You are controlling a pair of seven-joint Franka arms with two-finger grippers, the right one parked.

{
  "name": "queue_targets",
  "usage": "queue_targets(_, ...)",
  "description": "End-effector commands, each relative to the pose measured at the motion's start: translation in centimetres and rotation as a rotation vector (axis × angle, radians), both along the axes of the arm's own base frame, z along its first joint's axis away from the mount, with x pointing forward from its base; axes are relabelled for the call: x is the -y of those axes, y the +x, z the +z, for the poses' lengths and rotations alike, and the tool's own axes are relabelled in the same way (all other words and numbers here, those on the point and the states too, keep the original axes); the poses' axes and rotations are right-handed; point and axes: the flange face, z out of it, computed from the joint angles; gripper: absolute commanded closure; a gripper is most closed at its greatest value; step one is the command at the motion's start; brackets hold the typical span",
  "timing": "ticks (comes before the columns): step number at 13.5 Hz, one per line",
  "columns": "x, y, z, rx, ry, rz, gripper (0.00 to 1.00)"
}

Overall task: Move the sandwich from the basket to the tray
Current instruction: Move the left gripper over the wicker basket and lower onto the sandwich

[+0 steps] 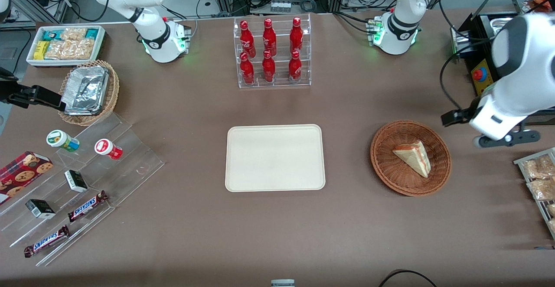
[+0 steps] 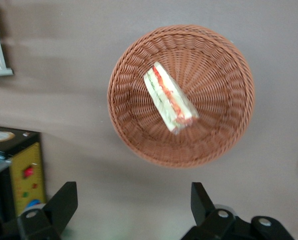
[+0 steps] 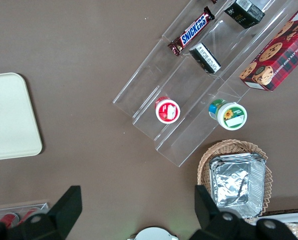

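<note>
The sandwich [image 1: 414, 157] is a pale triangular wedge lying in the round reddish-brown basket [image 1: 386, 165]. In the left wrist view the sandwich [image 2: 170, 98] shows its red and green filling edge, lying in the middle of the basket [image 2: 224, 60]. The cream tray [image 1: 274, 157] lies flat at the table's middle, beside the basket, with nothing on it. My left gripper [image 1: 507, 138] hangs above the table beside the basket, toward the working arm's end. In the wrist view the gripper [image 2: 132, 192] is open and empty, its fingers [image 2: 63, 200] wide apart over bare table, short of the basket rim.
A clear rack of red bottles [image 1: 272, 53] stands farther from the camera than the tray. A black box with a red button [image 1: 479, 75] and a wire tray of snack packets [image 1: 540, 178] lie near my gripper. Acrylic steps with snacks [image 1: 82, 183], a tan basket with foil [image 1: 86, 89] and a white snack box [image 1: 65, 44] lie toward the parked arm's end.
</note>
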Motion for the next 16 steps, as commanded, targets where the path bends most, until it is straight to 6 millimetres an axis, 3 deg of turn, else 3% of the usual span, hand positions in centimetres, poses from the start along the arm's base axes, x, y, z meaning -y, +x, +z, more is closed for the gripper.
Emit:
queue_targets(1,1.0,-1.6,-3.7,0.068,0.021,0.161,0.00)
queue_targets(5,1.6,-2.8,-11.2,0.212,-0.003,0.417,0.00)
queue_targets(9,2.3,-2.8,-15.1,0.257,-0.050,0.581,0.00)
queue_targets(16,2.7,-3.4,-19.8,0.236,-0.043,0.582,0.01)
